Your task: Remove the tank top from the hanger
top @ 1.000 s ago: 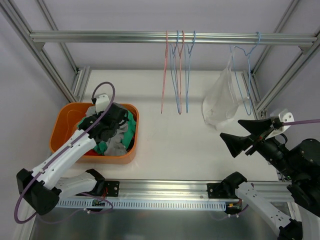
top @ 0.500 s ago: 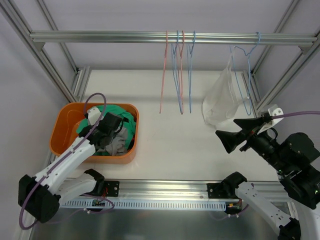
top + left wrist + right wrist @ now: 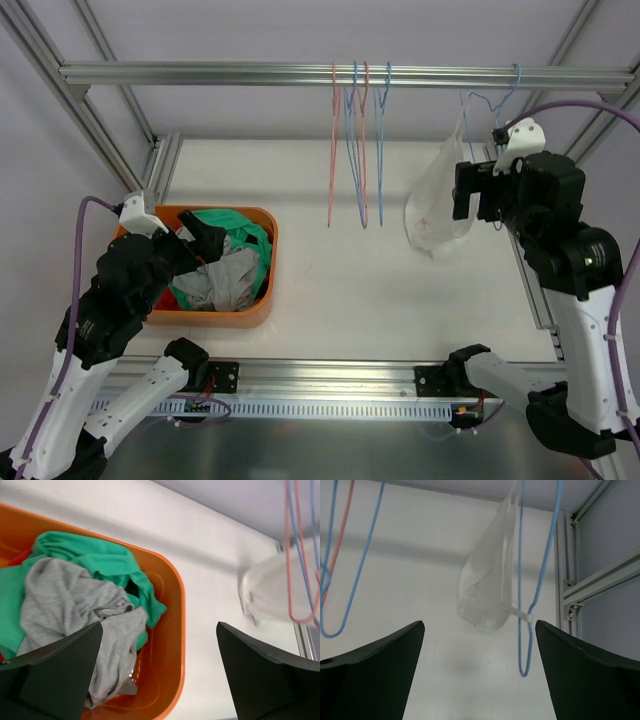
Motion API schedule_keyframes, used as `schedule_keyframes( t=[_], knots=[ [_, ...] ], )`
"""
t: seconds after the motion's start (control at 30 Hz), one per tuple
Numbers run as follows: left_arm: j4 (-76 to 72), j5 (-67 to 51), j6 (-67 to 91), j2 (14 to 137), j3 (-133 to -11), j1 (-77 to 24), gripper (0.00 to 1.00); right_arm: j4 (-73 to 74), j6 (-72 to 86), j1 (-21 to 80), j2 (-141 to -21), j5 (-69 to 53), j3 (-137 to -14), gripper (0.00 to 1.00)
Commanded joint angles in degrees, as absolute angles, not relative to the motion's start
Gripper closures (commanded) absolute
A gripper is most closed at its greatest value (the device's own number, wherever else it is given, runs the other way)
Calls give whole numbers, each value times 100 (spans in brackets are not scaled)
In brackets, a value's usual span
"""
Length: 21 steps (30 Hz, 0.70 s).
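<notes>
The white tank top (image 3: 435, 205) hangs from a blue hanger (image 3: 478, 102) at the right end of the rail. In the right wrist view the tank top (image 3: 490, 585) is bunched, and one strap is hooked over the blue hanger's wire (image 3: 540, 580). My right gripper (image 3: 468, 195) is raised close beside the tank top; it (image 3: 479, 622) is open with nothing between the fingers. My left gripper (image 3: 200, 245) hovers over the orange basket (image 3: 262, 300); it (image 3: 159, 627) is open and empty.
The basket (image 3: 177, 610) holds a green garment (image 3: 95, 560) and a grey one (image 3: 75, 605). Several empty pink and blue hangers (image 3: 355, 150) hang mid-rail (image 3: 200, 72). Aluminium frame posts (image 3: 592, 587) stand just right of the tank top.
The left gripper has opened, let go of the clothes in the basket and pulled up and back to the left. The right arm has swung up from the near right to beside the tank top.
</notes>
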<state>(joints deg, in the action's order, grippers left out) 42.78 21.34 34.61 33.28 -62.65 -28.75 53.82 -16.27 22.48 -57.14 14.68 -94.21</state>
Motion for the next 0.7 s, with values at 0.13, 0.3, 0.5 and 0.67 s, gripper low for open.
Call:
schedule_keyframes(
  t=[0.13,0.3,0.5,0.67],
  knots=[
    [4368,9,2241,3762,-6206,-2830,1,5300,-2154,546,-7003,62,-10774,17],
    [4350,105,2162,3507,-5713,-2830,1,5238,-2329,97,-7540,-587,-11030,31],
    [4324,26,2013,3357,-5546,-2830,1,5107,-2250,-158,-7857,-791,-11215,66],
    [4316,158,1968,3296,-5309,-2830,1,5010,-2153,-176,-8059,-800,-11259,75]
  ],
)
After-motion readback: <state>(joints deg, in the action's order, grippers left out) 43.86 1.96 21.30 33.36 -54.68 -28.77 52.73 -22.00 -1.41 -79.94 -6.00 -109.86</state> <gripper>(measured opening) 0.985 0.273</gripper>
